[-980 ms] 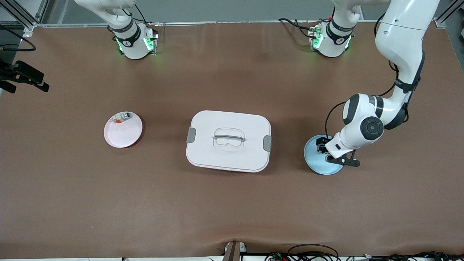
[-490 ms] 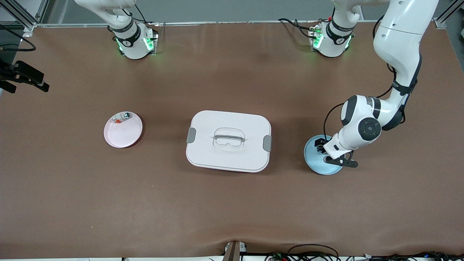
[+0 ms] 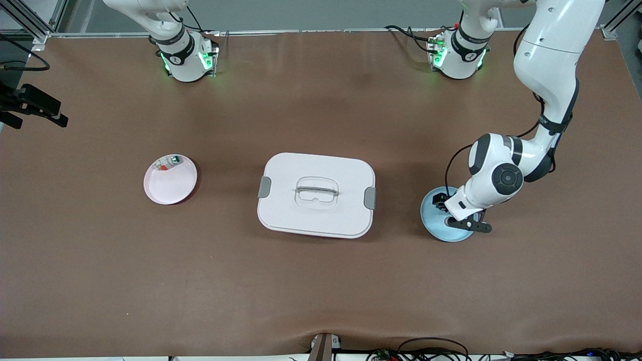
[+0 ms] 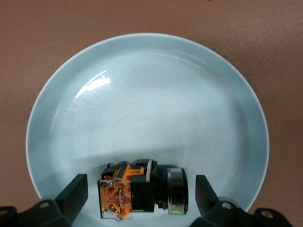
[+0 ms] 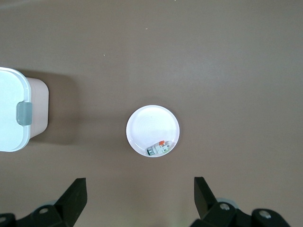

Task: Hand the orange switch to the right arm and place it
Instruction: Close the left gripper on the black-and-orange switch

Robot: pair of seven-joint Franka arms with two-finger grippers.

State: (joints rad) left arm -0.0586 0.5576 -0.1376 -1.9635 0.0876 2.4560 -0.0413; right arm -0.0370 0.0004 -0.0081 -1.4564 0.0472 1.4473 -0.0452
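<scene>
Left tool (image 4: 137, 196), jaws spread, straddles the orange switch (image 4: 142, 190) lying in the blue plate (image 4: 57, 113), ready to clamp. Right tool (image 5: 137, 198), released, waits high over the white plate (image 5: 147, 125).

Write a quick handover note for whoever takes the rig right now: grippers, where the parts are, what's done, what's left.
Left gripper: open, low over the blue plate, jaws either side of the orange switch, which lies on that plate, not yet gripped.
Right gripper: open, empty, waiting high over the pink plate.
White lidded box: mid-table between the plates.
Done: approach only.
Left: grasp, hand to right arm, place.
</scene>
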